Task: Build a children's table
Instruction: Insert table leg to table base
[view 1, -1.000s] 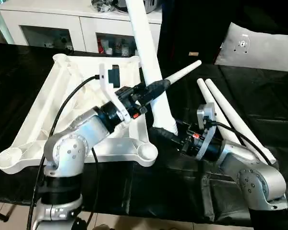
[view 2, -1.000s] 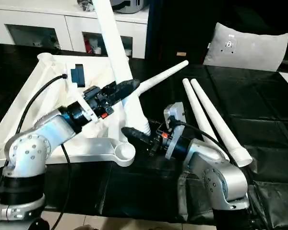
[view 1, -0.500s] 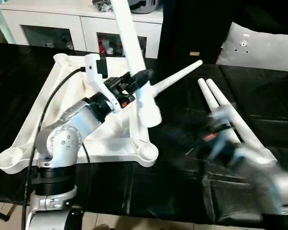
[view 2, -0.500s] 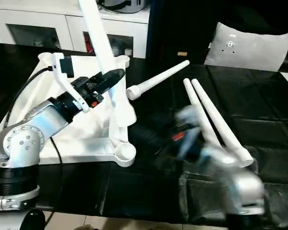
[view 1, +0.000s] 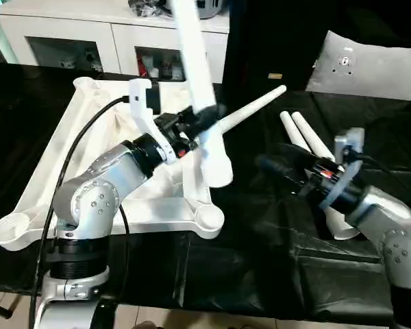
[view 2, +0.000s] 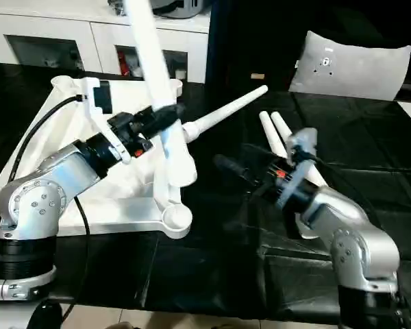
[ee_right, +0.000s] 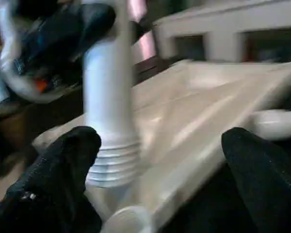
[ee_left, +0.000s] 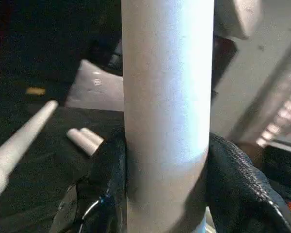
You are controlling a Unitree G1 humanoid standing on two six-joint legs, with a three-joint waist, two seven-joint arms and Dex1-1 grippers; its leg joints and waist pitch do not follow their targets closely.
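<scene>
- Left end effector (view 1: 204, 122) clamps a white leg (view 1: 200, 89) above the upturned table top (view 1: 89, 144).
- Right end effector (view 1: 277, 168) gapes wide, empty, right of that top.

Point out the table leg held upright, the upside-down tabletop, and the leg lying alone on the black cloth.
held leg (view 1: 212, 147), left eye view, lower shaft
tabletop (view 1: 89, 127), left eye view, ribbed underside
lone leg (view 1: 257, 107), left eye view, middle of shaft

White plastic on glossy black

The held leg (ee_left: 167, 111) and ribbed tabletop (view 1: 89, 137) look smooth, matt plastic; the table cover (view 1: 246, 274) is shiny, wrinkled black sheet; the forearms (view 1: 103, 192) are satin silver metal.
</scene>
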